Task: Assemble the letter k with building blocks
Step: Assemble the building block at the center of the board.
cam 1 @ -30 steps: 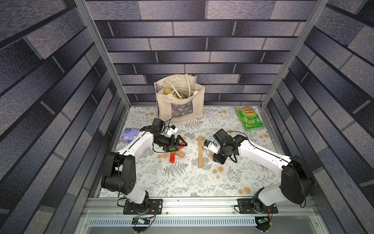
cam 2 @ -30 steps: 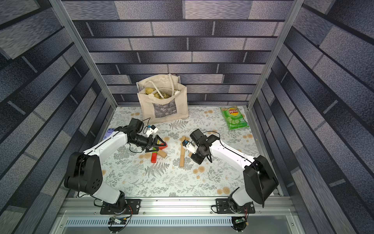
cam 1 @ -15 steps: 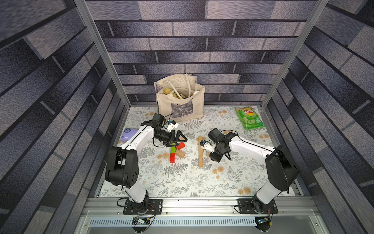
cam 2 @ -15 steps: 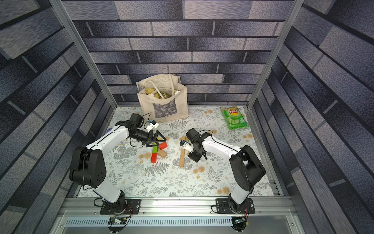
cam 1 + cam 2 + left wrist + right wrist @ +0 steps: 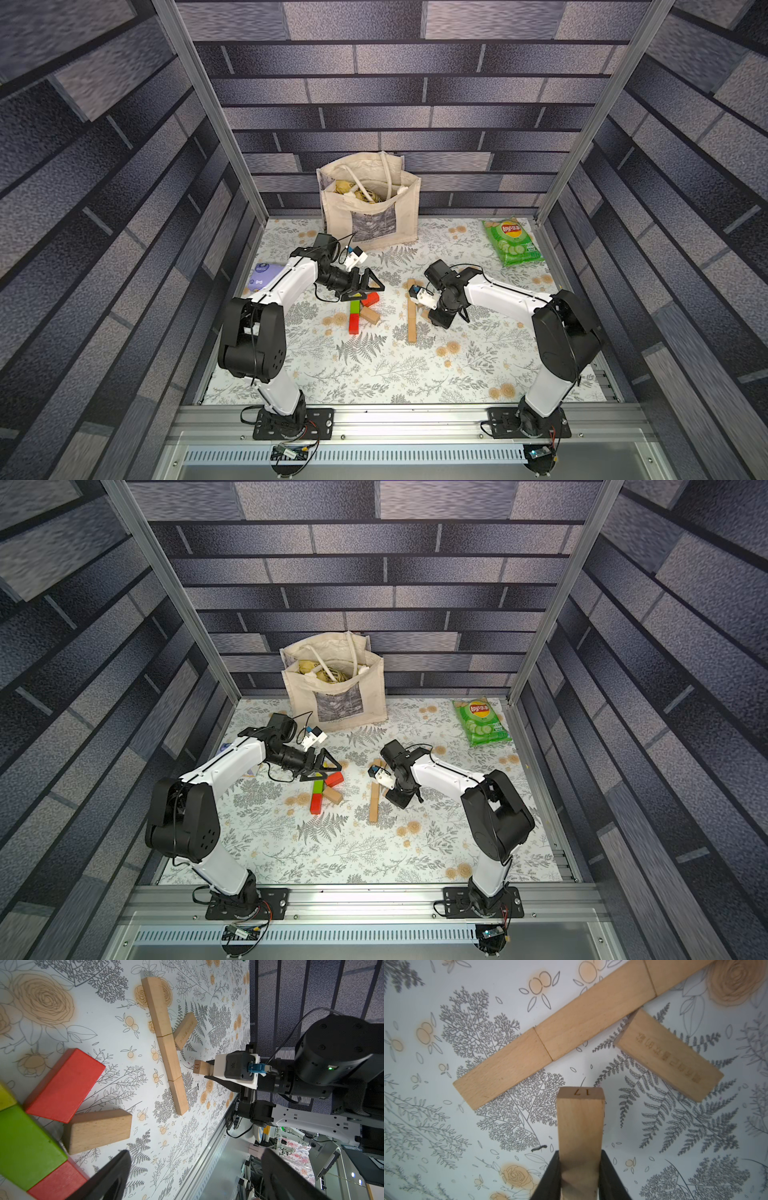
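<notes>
The right gripper [image 5: 580, 1169] pinches a tan block [image 5: 581, 1122] by one end between its fingers [image 5: 548, 1178], poised just off the tan stem [image 5: 571, 1028] and near the slanted block [image 5: 668, 1053] that meets it. The block should go down flat, angled the opposite way, its end meeting the stem's middle without nudging it. The left gripper [image 5: 363, 286] hangs spread wide over the coloured figure [image 5: 356, 309].

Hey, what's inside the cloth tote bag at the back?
In both top views the tote bag holds yellowish crumpled items and whitish cord-like pieces near its mouth; what they are is unclear. Anything deeper is hidden by its walls.
</notes>
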